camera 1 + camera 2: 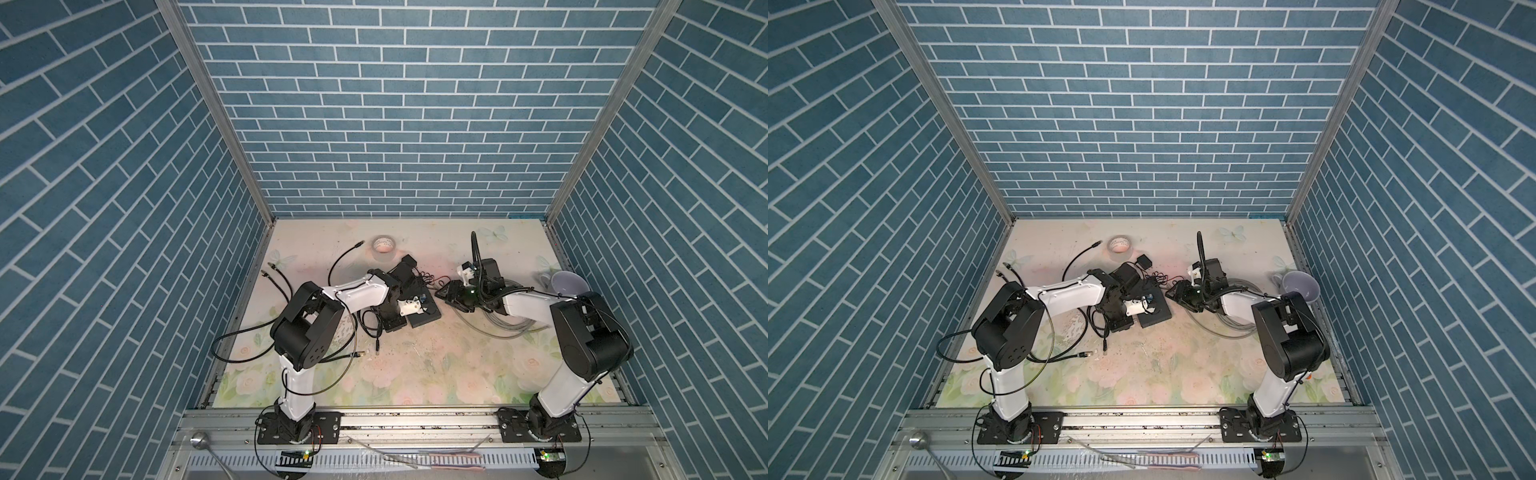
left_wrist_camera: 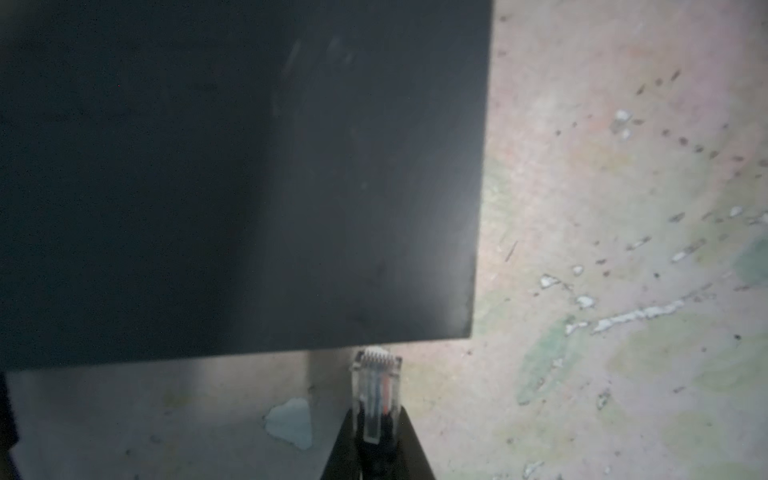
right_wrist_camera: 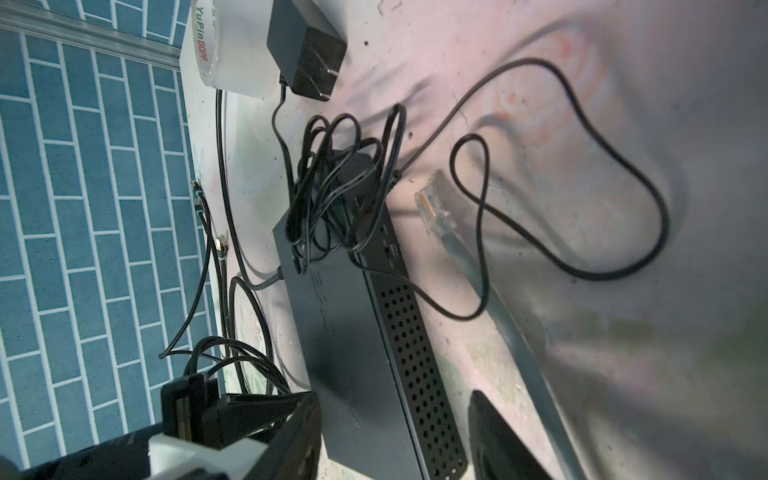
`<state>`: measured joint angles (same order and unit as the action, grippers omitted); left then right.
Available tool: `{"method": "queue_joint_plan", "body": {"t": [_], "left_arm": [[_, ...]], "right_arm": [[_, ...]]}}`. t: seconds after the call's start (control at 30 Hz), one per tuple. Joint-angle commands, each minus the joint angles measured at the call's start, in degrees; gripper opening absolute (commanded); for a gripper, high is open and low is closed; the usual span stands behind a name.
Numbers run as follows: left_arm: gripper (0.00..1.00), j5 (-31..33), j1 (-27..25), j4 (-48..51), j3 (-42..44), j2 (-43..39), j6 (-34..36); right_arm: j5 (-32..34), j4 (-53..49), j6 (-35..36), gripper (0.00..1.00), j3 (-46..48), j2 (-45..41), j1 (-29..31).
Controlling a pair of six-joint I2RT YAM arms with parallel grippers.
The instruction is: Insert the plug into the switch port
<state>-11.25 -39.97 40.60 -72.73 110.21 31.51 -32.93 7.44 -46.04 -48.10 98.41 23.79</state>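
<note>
The switch (image 2: 257,174), a flat matte-black box, lies mid-table in both top views (image 1: 428,320) (image 1: 1156,318). Its perforated side (image 3: 411,353) faces my right wrist camera. A clear plug (image 2: 376,382) on a black cable is pinched in my left gripper (image 2: 376,453), which is shut on it. The plug's tip sits just off the switch's near edge, above the table. My right gripper (image 3: 395,440) is open with its fingers in the air just right of the switch, and its pads are not seen to touch. In a top view it sits right of the switch (image 1: 446,297).
A second clear plug (image 3: 434,210) on a grey cable lies beside the switch. A bundled black cord (image 3: 340,183) rests on the switch's far end, leading to a power adapter (image 3: 307,58). Also on the table are a tape roll (image 1: 383,246), a mug (image 1: 565,284), a grey cable coil (image 1: 498,328) and loose black cables (image 1: 249,332).
</note>
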Motion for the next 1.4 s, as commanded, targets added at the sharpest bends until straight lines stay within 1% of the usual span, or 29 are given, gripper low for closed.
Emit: {"method": "queue_joint_plan", "body": {"t": [0.0, 0.13, 0.23, 0.37, 0.57, 0.67, 0.9, 1.0, 1.1, 1.2, 1.27, 1.37], "left_arm": [[0.16, 1.1, -0.8, 0.4, -0.1, 1.6, -1.8], [0.18, 0.3, -1.3, -0.4, -1.1, 2.5, -4.0], [0.18, 1.2, -2.2, 0.5, -1.6, 3.4, -4.4], [0.18, 2.1, -2.5, 1.8, -0.8, 2.9, -6.0], [0.18, 4.3, -2.6, 4.8, 0.3, 2.2, -6.2], [0.18, 3.8, -2.7, 4.2, 1.2, 2.2, -6.3], [0.19, 3.3, -4.1, 4.3, -1.4, 4.4, -6.9], [0.19, 1.6, -3.8, 0.5, 0.4, 1.6, -8.4], [0.20, -0.7, -2.5, -1.1, 2.5, -2.8, -7.9], [0.21, -1.4, -0.9, -0.2, 3.1, -5.9, -6.0], [0.21, -2.5, 0.3, 0.8, 3.0, -7.5, -5.3], [0.21, -3.7, 1.3, 1.0, 3.7, -10.3, -4.2]], "right_arm": [[-0.5, 3.6, 0.3, 0.57, 1.1, 1.0, 0.5], [-1.8, 5.0, 0.2, 0.57, 0.6, 2.4, 1.1], [-2.7, 6.8, -0.7, 0.57, 0.7, 3.6, 1.7], [-1.9, 6.6, -0.6, 0.57, 0.5, 4.4, 2.4], [-0.8, 5.9, -0.4, 0.57, 0.7, 5.3, 2.6], [-0.6, 6.1, -0.5, 0.57, 1.0, 5.1, 2.7], [-0.9, 7.1, -1.3, 0.57, 1.3, 4.7, 2.7], [-0.3, 7.6, -2.1, 0.57, 2.8, 3.4, 2.5], [0.4, 7.1, -2.5, 0.56, 5.3, -0.1, 1.3], [1.7, 3.9, -2.1, 0.53, 6.3, -5.4, 0.3], [2.6, 0.9, -1.0, 0.48, 6.2, -8.9, 0.3], [1.8, -0.9, -1.1, 0.37, 6.7, -13.1, 0.5]]}}
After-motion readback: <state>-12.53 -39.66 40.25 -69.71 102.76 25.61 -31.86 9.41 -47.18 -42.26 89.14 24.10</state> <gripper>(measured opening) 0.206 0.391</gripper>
